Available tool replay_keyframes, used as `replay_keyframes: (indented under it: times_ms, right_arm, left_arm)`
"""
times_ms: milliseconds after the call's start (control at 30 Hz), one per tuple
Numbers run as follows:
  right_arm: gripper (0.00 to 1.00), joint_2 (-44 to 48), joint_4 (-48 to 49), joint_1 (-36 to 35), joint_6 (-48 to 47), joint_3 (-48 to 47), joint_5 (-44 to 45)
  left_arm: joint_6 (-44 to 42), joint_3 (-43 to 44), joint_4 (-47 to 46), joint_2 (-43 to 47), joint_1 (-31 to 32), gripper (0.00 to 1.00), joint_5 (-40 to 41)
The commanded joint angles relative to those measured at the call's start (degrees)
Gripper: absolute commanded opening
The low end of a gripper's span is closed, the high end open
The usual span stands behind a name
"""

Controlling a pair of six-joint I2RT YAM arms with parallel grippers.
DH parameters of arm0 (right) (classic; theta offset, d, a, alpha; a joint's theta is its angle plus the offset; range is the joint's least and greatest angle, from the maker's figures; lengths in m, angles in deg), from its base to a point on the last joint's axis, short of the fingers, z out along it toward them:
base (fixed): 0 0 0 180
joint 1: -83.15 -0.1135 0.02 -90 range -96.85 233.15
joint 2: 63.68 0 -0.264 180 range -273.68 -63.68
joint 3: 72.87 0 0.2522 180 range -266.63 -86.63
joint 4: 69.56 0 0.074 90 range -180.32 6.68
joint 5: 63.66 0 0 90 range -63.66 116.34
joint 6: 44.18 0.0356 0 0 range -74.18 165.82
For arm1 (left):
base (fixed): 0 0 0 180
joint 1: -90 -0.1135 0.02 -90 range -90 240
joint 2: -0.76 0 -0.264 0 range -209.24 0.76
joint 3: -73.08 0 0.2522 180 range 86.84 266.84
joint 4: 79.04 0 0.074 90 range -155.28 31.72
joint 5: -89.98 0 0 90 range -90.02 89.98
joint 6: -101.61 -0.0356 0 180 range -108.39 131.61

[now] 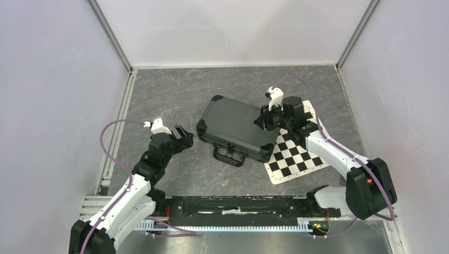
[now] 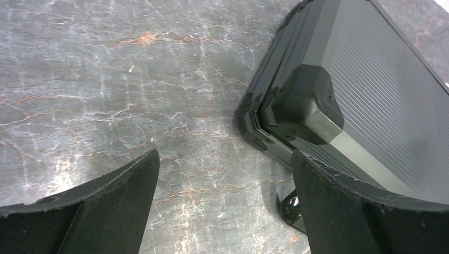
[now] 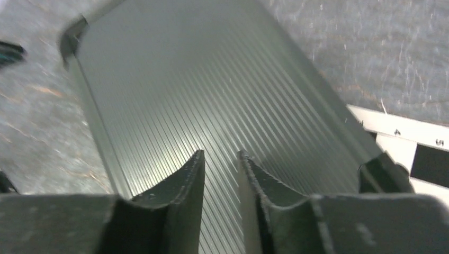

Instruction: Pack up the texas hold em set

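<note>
While the black case [image 1: 235,127] lies shut on the grey table [image 1: 174,90], handle [image 1: 229,154] toward the arms and right end at a checkered mat's [image 1: 296,159] edge, the left gripper [image 2: 225,159] hangs spread wide just beside its left corner. The right gripper [image 3: 219,159] hovers over the ribbed lid, fingers narrowly parted, pinching nothing.

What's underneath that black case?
The case sits mostly on the grey table; one end overlaps the checkered mat. How far the mat runs beneath is hidden.

Open table [image 1: 174,90] left of the case [image 1: 233,127]; checkered mat [image 1: 296,159] at its right end; walls [image 1: 53,79] around.
</note>
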Motion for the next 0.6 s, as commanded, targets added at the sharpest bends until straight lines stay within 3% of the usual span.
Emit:
replay_keyframes:
  times_ms: [0, 167, 333, 467, 567]
  right_arm:
    - [0.37, -0.31, -9.83, -4.9, -9.0, -1.35, 8.55]
    - [0.29, -4.5, -10.8, -12.34, -10.41, -1.22, 11.66]
    - [0.29, -8.1, -9.96, -14.76, -10.49, 2.87, 14.48]
    - [0.29, -9.37, -8.64, -14.85, -10.18, 5.71, 15.9]
    - [0.29, -8.6, -6.99, -14.85, -9.52, 6.37, 15.14]
  left_arm:
    - [-1.78, 0.4, -6.47, -0.31, -0.11, 0.99, -4.48]
    - [1.18, -0.05, -5.35, -0.02, -0.11, 1.0, -6.0]
    - [5.71, 0.6, -2.47, -1.65, -0.06, 0.98, -13.09]
    - [9.04, 1.73, -1.86, -2.52, 0.67, 0.85, -21.79]
    - [12.48, 2.05, -2.41, -1.81, 4.0, 0.8, -23.02]
